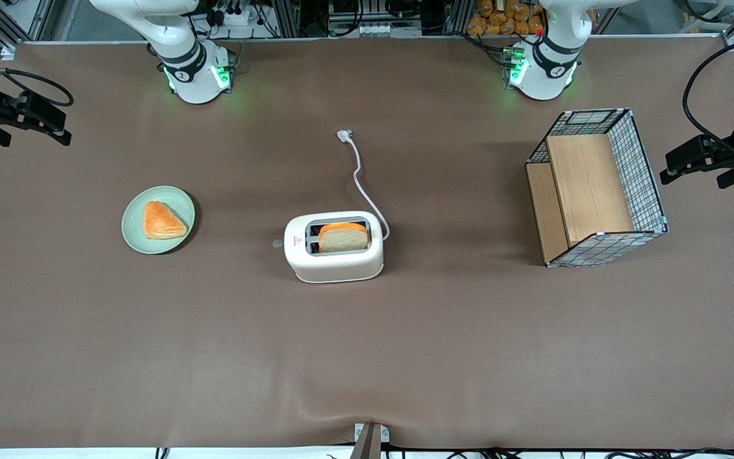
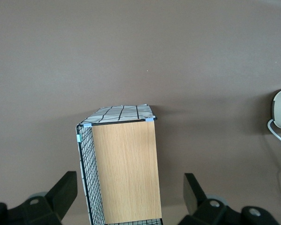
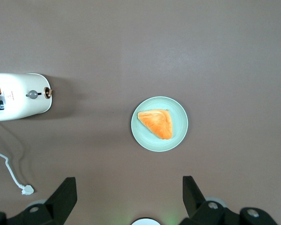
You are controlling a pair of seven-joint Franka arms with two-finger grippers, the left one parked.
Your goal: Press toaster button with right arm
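Brown table (image 1: 367,357), toaster (image 1: 334,255) midway, gripper (image 1: 32,121) — fingers (image 3: 63,197) apart — well aside

The gripper (image 1: 39,124) hangs with fingers spread at the working arm's end of the table, well apart from the toaster (image 1: 334,247). Only the plate (image 1: 158,220) with its pastry (image 1: 163,220) sits between them. Bare cloth surrounds the toaster button (image 1: 276,243) on the toaster's logo end.

The whole tabletop (image 1: 367,357) is seen from high above at the front. The right wrist view is aimed straight down from the raised tool (image 3: 129,201), open-fingered, at the working arm's end. The toaster (image 1: 334,247) is shared by all three views.
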